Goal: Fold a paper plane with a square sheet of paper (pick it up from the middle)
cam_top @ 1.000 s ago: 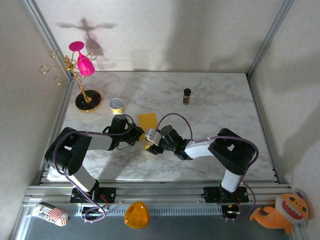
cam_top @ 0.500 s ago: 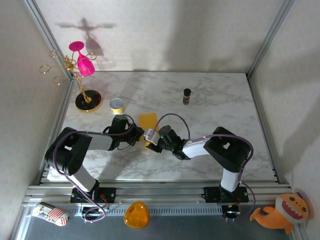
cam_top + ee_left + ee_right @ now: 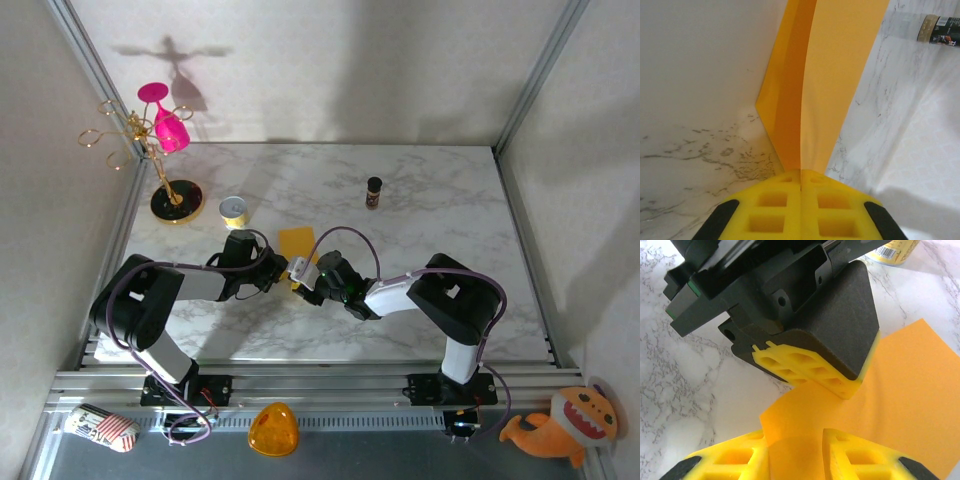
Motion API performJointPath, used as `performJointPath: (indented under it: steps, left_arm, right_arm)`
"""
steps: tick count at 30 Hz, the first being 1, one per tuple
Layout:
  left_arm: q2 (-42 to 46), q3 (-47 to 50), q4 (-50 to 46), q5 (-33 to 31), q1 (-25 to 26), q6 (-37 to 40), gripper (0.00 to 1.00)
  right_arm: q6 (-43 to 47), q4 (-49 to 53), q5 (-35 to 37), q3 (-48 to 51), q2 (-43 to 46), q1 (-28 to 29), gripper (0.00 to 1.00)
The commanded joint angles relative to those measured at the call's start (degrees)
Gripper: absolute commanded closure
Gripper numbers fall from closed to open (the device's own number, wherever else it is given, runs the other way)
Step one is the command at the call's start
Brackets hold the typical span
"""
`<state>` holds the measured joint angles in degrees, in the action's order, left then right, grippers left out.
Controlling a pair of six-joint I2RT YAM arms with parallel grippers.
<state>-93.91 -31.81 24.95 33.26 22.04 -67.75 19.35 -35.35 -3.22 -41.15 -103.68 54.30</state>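
**Both grippers meet at the orange sheet in the middle of the table**

The left gripper point(image 3: 801, 174) has its yellow fingers pressed flat together, and the square sheet of paper point(image 3: 835, 75) comes straight up out of the seam between them, so it is clamped on the near edge of the sheet. In the left wrist view the paper stands as a tall orange-yellow strip up the centre of the frame, with a darker fold running along its left side.

The right gripper point(image 3: 795, 437) sits at the bottom of its own wrist view. Its two fingers stand a little apart, with a raised curl of the same sheet between them. I cannot tell whether they are biting it or only flanking it. Just above them, the left gripper's dark body and yellow pads fill the upper centre of that frame.

From overhead, the two wrists almost touch nose to nose at centre frame. The paper juts out from them toward the back of the marble table point(image 3: 440, 230).

A small yellow round tin point(image 3: 233, 210) stands left of the sheet, and a dark bottle point(image 3: 373, 192) right of it, well apart. A gold rack with a pink glass point(image 3: 160, 150) occupies the upper left.
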Motion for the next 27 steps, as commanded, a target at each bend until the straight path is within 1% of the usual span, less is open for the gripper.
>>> performJointPath:
  steps: [1,3,7,11,14,16,18,21,24,27]
  left_arm:
    - [-0.76,0.26,-0.33,-0.03,0.54,0.07,0.97]
    - [-0.81,0.22,-0.33,0.06,0.55,0.07,0.97]
    - [-0.25,0.25,-1.13,-0.32,0.46,0.41,0.93]
    - [2.61,0.02,-6.64,-3.19,-1.37,3.66,0.80]
    - [6.11,-1.56,-14.08,-6.62,-2.90,8.71,0.71]
    - [8.02,-4.01,-18.61,-8.73,-3.06,12.43,0.69]
    - [8.93,-6.46,-21.89,-9.98,-3.02,15.27,0.68]
    - [8.19,-8.14,-21.48,-9.16,-2.78,16.46,0.69]
    - [4.94,-9.06,-19.09,-7.74,-1.86,15.87,0.72]
    - [0.86,-11.15,-18.28,-7.59,-0.74,16.22,0.76]
  right_arm:
    - [-1.23,-1.80,-1.02,-1.44,0.59,0.70,0.69]
    - [-1.24,-1.76,-1.06,-1.31,0.78,0.68,0.71]
    - [-1.34,-0.58,-1.33,-1.22,0.93,0.70,0.81]
    - [-2.24,2.39,-2.38,-1.04,1.55,0.64,0.89]
    - [-4.12,5.54,-4.08,-1.04,2.46,0.57,0.91]
    - [-5.91,8.14,-5.70,-1.45,2.95,0.53,0.91]
    - [-8.07,11.04,-7.64,-2.20,3.22,0.40,0.91]
    - [-11.71,13.82,-10.27,-2.93,3.16,0.35,0.91]
    - [-15.22,15.52,-11.56,-3.58,2.79,0.19,0.91]
    - [-18.25,15.17,-12.76,-3.25,3.01,-0.18,0.91]
